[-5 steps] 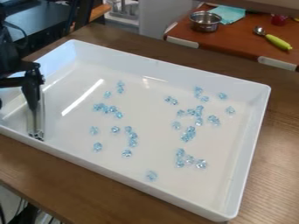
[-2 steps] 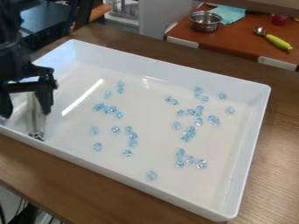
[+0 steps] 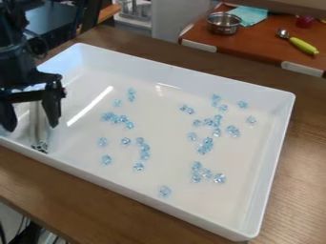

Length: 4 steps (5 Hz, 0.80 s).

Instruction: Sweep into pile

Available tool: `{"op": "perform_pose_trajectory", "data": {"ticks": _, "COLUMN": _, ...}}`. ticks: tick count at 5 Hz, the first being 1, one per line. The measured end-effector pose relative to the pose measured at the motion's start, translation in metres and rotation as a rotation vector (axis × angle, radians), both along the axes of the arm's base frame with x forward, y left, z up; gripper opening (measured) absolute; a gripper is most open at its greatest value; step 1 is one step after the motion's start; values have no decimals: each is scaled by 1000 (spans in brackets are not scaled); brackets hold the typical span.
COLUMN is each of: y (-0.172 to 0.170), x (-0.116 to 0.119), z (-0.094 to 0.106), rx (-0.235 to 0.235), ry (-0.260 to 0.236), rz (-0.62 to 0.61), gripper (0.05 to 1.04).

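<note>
The black two-finger gripper (image 3: 30, 127) is hanging at the left end of the white rectangular tray (image 3: 269, 167), its fingers spread and apparently released, perhaps for straddling the pale, narrow implement (image 3: 39, 126) (identity unclear). Blue faceted beads (image 3: 207, 146) are lying in scattered clusters across the floor; raised walls are presumably containing them for sweeping.

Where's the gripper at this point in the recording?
In the camera view, the black gripper is at the left edge, over the left end of the white tray, left of the scattered light-blue pieces.
</note>
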State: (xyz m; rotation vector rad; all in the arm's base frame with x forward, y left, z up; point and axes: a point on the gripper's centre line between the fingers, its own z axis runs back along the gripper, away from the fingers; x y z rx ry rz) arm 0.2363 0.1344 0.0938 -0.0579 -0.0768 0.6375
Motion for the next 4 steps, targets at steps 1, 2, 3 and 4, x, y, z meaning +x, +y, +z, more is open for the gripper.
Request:
{"op": "perform_pose_trajectory", "data": {"ticks": 1, "y": -2, "x": 4, "z": -2, "rx": 6, "ry": 0, "rz": 1, "gripper": 657}}
{"op": "perform_pose_trajectory", "data": {"ticks": 2, "y": 1, "x": 7, "z": -1, "rx": 28, "ry": -16, "rz": 3, "gripper": 379}}
{"op": "perform_pose_trajectory", "data": {"ticks": 3, "y": -1, "x": 11, "z": -1, "rx": 49, "ry": -28, "rz": -3, "gripper": 337}}
{"op": "perform_pose_trajectory", "data": {"ticks": 4, "y": -9, "x": 17, "z": 0, "rx": 45, "ry": -35, "rz": -21, "gripper": 337}}
